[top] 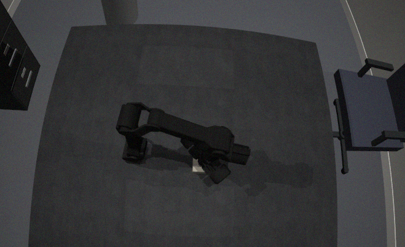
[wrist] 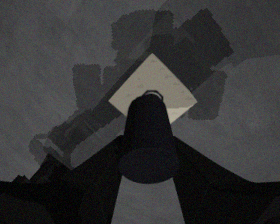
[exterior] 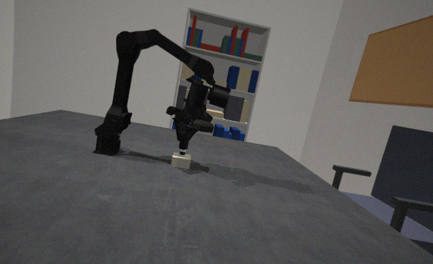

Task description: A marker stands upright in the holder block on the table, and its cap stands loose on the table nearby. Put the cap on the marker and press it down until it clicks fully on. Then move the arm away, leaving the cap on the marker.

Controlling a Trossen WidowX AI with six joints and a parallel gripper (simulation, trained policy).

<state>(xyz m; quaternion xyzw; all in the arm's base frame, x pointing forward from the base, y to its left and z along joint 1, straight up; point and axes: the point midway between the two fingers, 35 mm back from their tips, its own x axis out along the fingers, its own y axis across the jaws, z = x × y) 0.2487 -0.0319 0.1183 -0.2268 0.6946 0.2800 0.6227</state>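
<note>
The pale holder block stands on the table. The marker is upright in it; only a short white part and its dark collar show below the cap. My gripper is directly above the block, pointing down, and is shut on the dark cap. The cap is around the upper part of the marker, with its lower rim a little above the collar. In the wrist view the cap hides most of the marker. Whether it is fully seated cannot be told.
The dark grey table carries the arm's base to the left of the block. A chair stands beyond the table's right edge, and a drawer cabinet is off the left edge. A bookshelf stands behind.
</note>
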